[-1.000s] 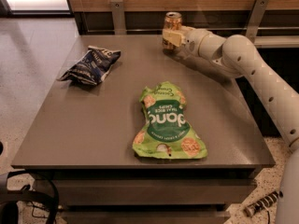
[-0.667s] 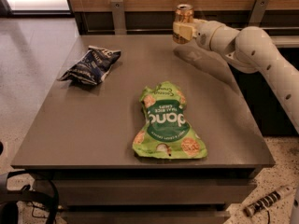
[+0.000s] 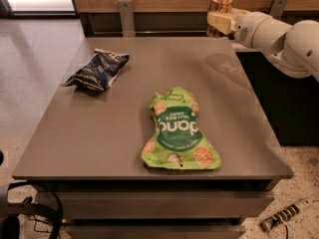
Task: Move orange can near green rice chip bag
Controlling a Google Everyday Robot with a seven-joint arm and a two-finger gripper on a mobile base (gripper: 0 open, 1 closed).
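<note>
The orange can (image 3: 221, 3) is upright, held in my gripper (image 3: 219, 21) above the far right corner of the grey table (image 3: 99, 143). The gripper is shut on the can's lower half, so only the upper body, silver top and bottom edge show. The green rice chip bag (image 3: 178, 131) lies flat near the table's front middle, well in front of and below the can. My white arm (image 3: 279, 34) reaches in from the right.
A dark blue snack bag (image 3: 97, 69) lies at the table's left rear. A wooden wall and metal brackets (image 3: 125, 16) stand behind the table. A dark cabinet (image 3: 279, 98) stands at the right. Cables lie on the floor at bottom left.
The gripper has lifted the orange can off the table's far edge, up and a little to the right. The two bags have not moved.
</note>
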